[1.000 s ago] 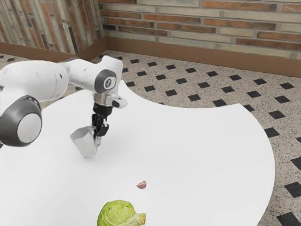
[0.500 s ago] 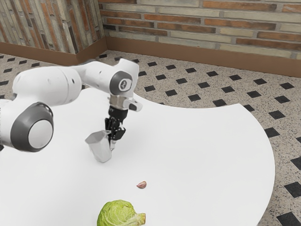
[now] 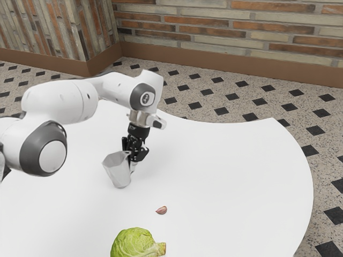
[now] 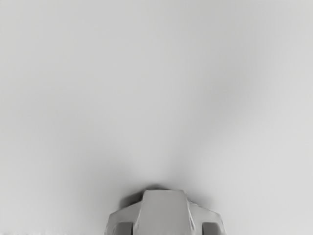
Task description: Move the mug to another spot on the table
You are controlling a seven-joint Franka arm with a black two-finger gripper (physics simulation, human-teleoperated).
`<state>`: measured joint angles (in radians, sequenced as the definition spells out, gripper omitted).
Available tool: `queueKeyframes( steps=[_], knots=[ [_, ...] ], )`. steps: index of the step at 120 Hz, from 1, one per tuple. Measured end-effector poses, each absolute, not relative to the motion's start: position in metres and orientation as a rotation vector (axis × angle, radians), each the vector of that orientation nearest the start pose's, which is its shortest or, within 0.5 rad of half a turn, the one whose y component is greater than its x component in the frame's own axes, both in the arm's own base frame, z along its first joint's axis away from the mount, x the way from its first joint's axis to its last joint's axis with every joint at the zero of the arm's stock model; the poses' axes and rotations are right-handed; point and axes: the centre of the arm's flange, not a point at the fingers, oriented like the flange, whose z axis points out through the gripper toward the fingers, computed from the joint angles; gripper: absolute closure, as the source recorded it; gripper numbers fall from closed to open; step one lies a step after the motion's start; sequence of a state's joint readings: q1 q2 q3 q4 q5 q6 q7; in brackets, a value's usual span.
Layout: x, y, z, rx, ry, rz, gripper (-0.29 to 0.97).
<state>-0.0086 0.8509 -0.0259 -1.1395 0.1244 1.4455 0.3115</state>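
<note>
Across it goes: over the last second the arm has swung toward the exterior view's right, carrying the mug (image 3: 118, 168) along. The pincer (image 3: 132, 159) is clamped on the mug's side, and the mug hangs tilted, low over the white worktop (image 3: 230, 176); I cannot tell whether its base is touching. It's already well off its old spot, so the move looks nearly done, with setting down and letting go to come. The garlic clove (image 3: 161, 210) and the cabbage (image 3: 138, 243) sit nearer the camera, apart from it.
</note>
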Motion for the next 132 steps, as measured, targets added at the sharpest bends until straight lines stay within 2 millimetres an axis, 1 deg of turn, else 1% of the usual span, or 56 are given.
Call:
queueKeyframes(
  steps=[6,22,34,44,55,69,75,86,91,99,106,118,123,132],
  knots=[
    [0.696,-0.005,0.261,-2.947,0.523,0.853,0.67],
    [0.695,-0.006,0.260,-2.953,0.469,0.864,0.39],
    [0.695,-0.006,0.261,-2.954,0.429,0.865,0.24],
    [0.697,-0.011,0.265,-2.956,0.411,0.838,0.16],
    [0.700,-0.015,0.271,-2.962,0.394,0.791,0.11],
    [0.705,-0.012,0.290,-2.971,0.357,0.713,0.06],
    [0.706,-0.009,0.308,-2.977,0.341,0.664,0.05],
    [0.706,-0.008,0.358,-2.986,0.320,0.547,0.03],
    [0.701,-0.008,0.379,-2.991,0.311,0.505,0.03],
    [0.691,-0.008,0.421,-3.000,0.299,0.413,0.02],
    [0.680,-0.010,0.456,-3.020,0.290,0.331,0.01],
    [0.650,-0.013,0.498,-3.049,0.275,0.213,0.01],
    [0.638,-0.013,0.512,-3.056,0.269,0.166,0.01],
    [0.620,-0.014,0.528,-3.060,0.259,0.108,0.01]
  ],
)
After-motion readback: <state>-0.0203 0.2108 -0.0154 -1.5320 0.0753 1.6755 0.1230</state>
